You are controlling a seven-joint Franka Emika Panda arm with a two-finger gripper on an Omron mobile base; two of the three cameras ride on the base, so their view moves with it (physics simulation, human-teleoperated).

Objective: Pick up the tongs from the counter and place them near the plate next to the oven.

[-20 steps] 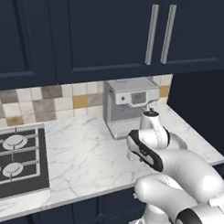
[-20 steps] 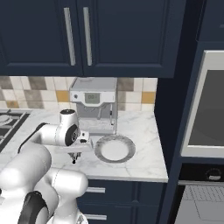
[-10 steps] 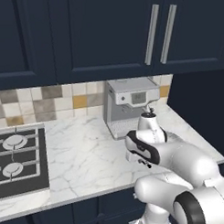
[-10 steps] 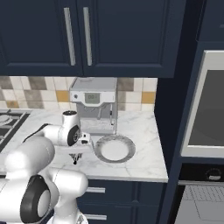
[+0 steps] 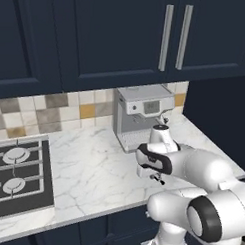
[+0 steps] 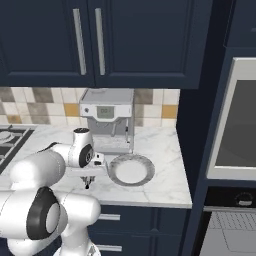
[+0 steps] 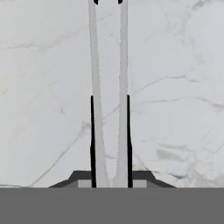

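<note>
My gripper [image 6: 88, 179] is shut on the tongs [image 7: 108, 87], two slim silver-grey arms that run away from the fingers [image 7: 92, 144] in the hand view, over white marble. It hangs low over the marble worktop [image 6: 160, 150], just left of the plate [image 6: 131, 170], a round pale dish in front of the coffee machine. In the left base view the gripper [image 5: 155, 178] points down near the worktop's front edge, and the arm hides the plate. The oven [image 6: 240, 125] stands at the right, beyond the worktop's end. The counter with the sink is out of view.
A silver coffee machine [image 6: 106, 120] stands against the tiled wall right behind the plate. A gas hob [image 5: 15, 171] lies at the left end of the worktop. Navy wall cabinets [image 5: 122, 34] hang above. Bare marble [image 5: 88, 168] lies between hob and gripper.
The gripper has stayed at about the same spot beside the plate, still holding the tongs. The arm's elbow and forearm have shifted a little.
</note>
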